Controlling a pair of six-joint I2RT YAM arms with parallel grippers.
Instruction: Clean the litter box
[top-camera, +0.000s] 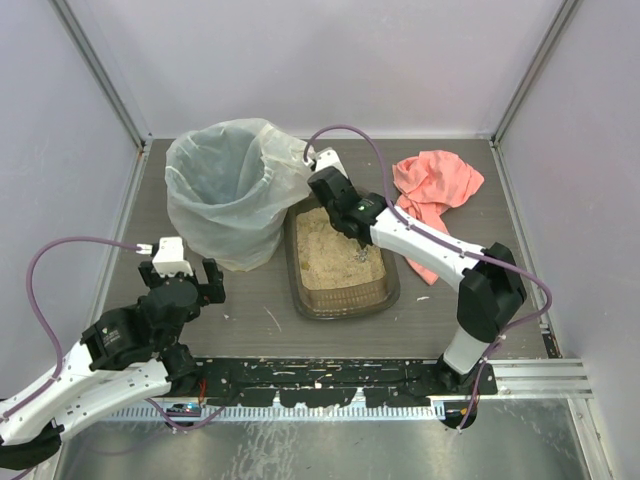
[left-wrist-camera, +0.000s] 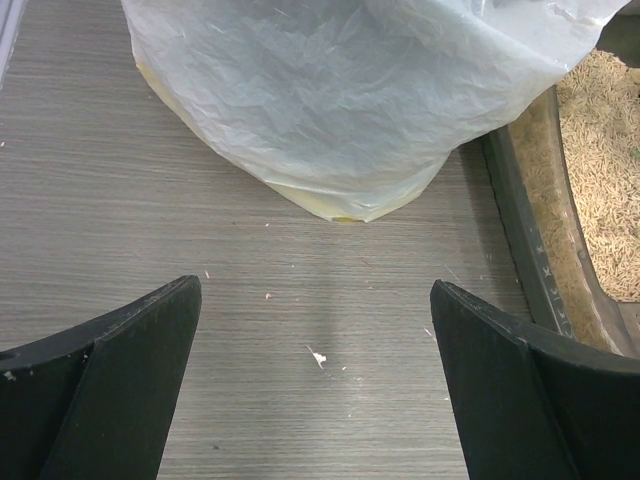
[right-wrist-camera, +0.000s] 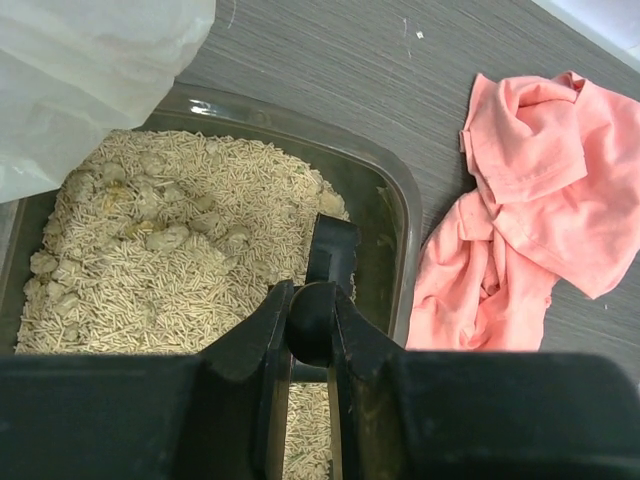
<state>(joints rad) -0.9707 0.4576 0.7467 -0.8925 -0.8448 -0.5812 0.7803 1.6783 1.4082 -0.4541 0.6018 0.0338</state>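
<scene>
The litter box (top-camera: 345, 304) is a shallow dark tray of tan litter in the middle of the table. My right gripper (top-camera: 352, 228) hangs over its far half, shut on the round handle of a small black scoop (right-wrist-camera: 332, 248). In the right wrist view the gripper (right-wrist-camera: 312, 322) pinches that handle, and the scoop's blade points at the litter near the box's right wall (right-wrist-camera: 402, 205). Pale clumps (right-wrist-camera: 165, 236) lie in the litter at the left. My left gripper (top-camera: 181, 278) stands open and holds nothing, well above bare table, left of the box (left-wrist-camera: 530, 235).
A tall bin lined with a translucent white bag (top-camera: 225, 190) stands against the box's far left corner, just ahead of the left gripper (left-wrist-camera: 315, 288). A crumpled pink cloth (top-camera: 435, 185) lies right of the box. Small litter crumbs (left-wrist-camera: 318, 356) dot the table.
</scene>
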